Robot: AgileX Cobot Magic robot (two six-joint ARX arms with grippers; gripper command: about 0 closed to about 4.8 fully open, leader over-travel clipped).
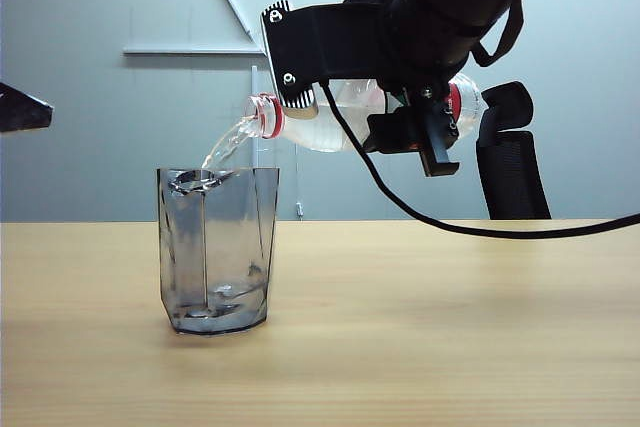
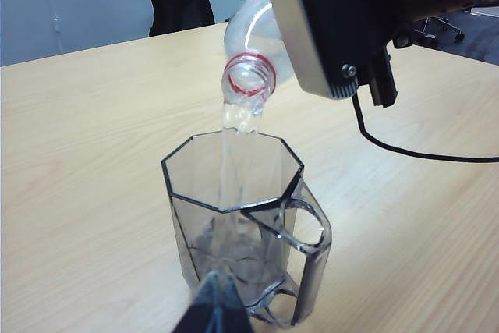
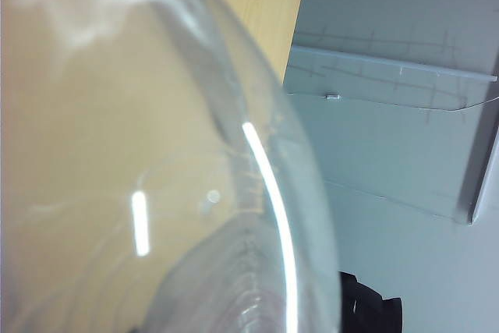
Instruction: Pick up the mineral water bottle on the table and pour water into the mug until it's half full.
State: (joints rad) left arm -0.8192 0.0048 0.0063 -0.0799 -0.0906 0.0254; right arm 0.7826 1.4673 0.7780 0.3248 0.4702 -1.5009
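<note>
My right gripper [image 1: 345, 97] is shut on the mineral water bottle [image 1: 335, 125], holding it tipped almost level above the table [image 1: 450, 327]. Its red-ringed neck [image 1: 266, 115] points left, over the mug [image 1: 218, 247]. Water [image 1: 228, 142] arcs from the mouth into the smoky grey faceted mug, where a shallow pool [image 1: 215, 312] covers the bottom. The left wrist view shows the bottle mouth [image 2: 248, 76], the stream [image 2: 234, 138] and the mug [image 2: 234, 224]. My left gripper [image 2: 221, 302] is shut and empty, hanging just before the mug. The bottle wall [image 3: 156, 154] fills the right wrist view.
A black cable [image 1: 480, 230] droops from the right arm to just above the table at the right. A black office chair [image 1: 515, 157] stands behind the table's far edge. A grey wall closes the back.
</note>
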